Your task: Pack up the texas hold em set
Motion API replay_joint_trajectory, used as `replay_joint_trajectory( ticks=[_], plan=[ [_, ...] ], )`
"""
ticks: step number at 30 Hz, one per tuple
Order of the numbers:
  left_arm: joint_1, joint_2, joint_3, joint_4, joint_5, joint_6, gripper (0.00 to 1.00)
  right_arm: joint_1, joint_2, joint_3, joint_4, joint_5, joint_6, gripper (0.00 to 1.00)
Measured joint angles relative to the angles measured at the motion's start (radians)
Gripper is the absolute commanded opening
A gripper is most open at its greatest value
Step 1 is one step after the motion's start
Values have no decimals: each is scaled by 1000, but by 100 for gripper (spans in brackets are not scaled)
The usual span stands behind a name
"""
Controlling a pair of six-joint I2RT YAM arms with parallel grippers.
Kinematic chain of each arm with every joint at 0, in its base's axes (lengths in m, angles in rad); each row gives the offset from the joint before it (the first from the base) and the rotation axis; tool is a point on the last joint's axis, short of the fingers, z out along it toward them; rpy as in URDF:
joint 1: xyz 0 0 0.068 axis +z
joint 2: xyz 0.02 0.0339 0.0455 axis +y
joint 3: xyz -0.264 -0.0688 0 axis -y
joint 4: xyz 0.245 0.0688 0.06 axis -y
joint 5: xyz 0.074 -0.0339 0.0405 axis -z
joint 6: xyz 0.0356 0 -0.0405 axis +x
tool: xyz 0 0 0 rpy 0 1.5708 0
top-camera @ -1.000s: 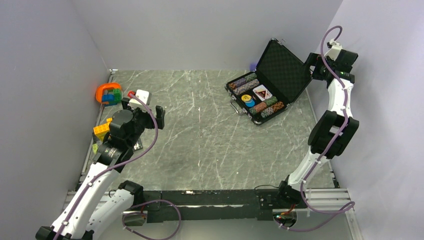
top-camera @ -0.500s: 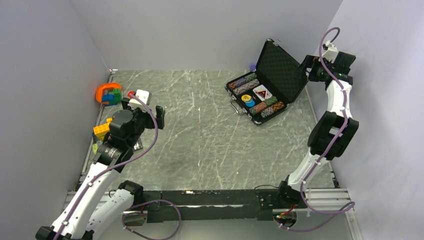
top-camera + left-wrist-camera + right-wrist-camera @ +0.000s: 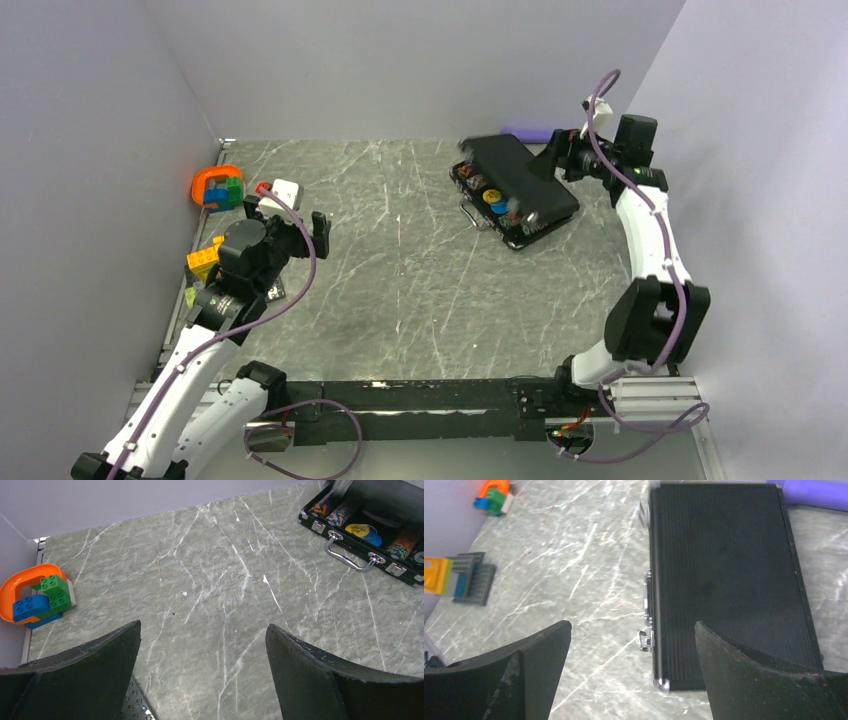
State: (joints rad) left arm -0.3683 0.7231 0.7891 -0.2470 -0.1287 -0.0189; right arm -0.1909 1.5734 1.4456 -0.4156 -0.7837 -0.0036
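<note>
The black briefcase [image 3: 515,185] lies at the far right of the table, its ribbed lid [image 3: 724,580] swung almost down over the base. Chip stacks [image 3: 340,514], a yellow disc [image 3: 361,529] and a blue disc [image 3: 498,207] still show under the lid's front edge, behind the silver handle [image 3: 350,557]. My right gripper [image 3: 556,155] is open and empty, above the lid's back edge; in the right wrist view [image 3: 631,670] the lid fills the space past its fingers. My left gripper [image 3: 300,215] is open and empty at the left, far from the case, and also shows in the left wrist view [image 3: 202,675].
An orange ring with blue and green blocks [image 3: 217,187] sits at the far left by the wall. Yellow and grey blocks [image 3: 203,260] and a white block [image 3: 284,190] lie near my left arm. A purple stick [image 3: 527,135] lies behind the case by the back wall.
The briefcase lid has swung from upright down over the base. My right gripper has moved forward and left, following the lid. The left arm has not moved.
</note>
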Motion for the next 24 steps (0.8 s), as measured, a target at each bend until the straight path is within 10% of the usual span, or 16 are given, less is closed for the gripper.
replay_joint_trajectory(
  ticks=[13,24],
  plan=[
    [0,0,0,0,8,0,98,16,-336,-194,112,153,155,85],
    [0,0,0,-1,17,-3,98,181,-340,-374,104,456,332,48]
  ],
)
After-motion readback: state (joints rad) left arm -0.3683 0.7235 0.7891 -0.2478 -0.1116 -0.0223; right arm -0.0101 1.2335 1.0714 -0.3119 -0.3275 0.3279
